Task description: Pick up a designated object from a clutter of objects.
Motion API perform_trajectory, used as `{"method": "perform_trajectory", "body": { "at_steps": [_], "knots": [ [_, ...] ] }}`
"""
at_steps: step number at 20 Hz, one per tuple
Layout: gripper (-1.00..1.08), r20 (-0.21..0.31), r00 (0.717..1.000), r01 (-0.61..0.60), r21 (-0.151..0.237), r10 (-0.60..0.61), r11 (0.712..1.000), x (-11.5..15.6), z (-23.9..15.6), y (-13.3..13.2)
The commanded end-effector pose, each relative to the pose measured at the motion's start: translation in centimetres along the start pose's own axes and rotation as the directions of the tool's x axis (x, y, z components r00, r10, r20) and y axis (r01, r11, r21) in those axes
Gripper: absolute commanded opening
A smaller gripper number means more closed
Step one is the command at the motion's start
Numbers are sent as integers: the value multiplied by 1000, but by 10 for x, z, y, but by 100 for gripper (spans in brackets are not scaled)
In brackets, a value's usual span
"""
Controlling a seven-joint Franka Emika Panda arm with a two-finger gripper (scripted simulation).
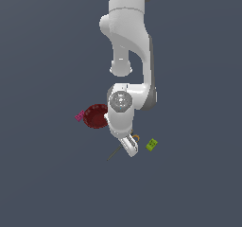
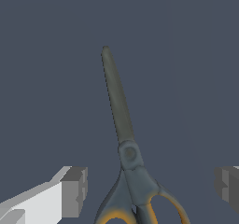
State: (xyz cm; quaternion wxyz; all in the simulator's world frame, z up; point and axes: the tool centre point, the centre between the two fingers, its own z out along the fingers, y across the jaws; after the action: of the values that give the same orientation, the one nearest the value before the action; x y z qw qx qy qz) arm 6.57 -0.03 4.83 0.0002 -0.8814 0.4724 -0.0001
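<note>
In the exterior view we see the white Panda arm (image 1: 127, 41) reaching down over a plain dark grey-blue floor (image 1: 42, 183), its gripper (image 1: 129, 148) low over the scissors (image 1: 119, 148), of which only the thin grey blades pointing toward the exterior view's left and a sliver of orange handle beside the wrist show. The dark red ridged bowl (image 1: 96, 116) sits just beside the arm's wrist on the exterior view's left, upright, with the tiny pink block (image 1: 79, 116) touching or nearly touching its outer rim on the far side from the arm. The small lime-green block (image 1: 151, 144) lies near the gripper on the exterior view's right, apart from the scissors. In the wrist view we look straight down on the scissors (image 2: 126, 143): the blades are closed together, the pivot screw sits between the two grey fingertips (image 2: 74, 190), and the orange loop handles run out of the picture. The fingers stand wide apart, one on each side of the scissors, touching neither blade nor handle.
</note>
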Motion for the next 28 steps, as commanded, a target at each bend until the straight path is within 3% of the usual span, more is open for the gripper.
{"method": "perform_trajectory", "body": {
  "at_steps": [1, 11, 12, 28],
  "knots": [
    [100, 0, 1000, -1, -1, 1, 1000, 0, 11, 1],
    [100, 0, 1000, -3, -1, 3, 1000, 0, 40, 0],
    [-100, 0, 1000, -3, -1, 3, 1000, 0, 40, 0],
    [-100, -1, 1000, -6, -1, 6, 1000, -3, 27, -5]
  ]
}}
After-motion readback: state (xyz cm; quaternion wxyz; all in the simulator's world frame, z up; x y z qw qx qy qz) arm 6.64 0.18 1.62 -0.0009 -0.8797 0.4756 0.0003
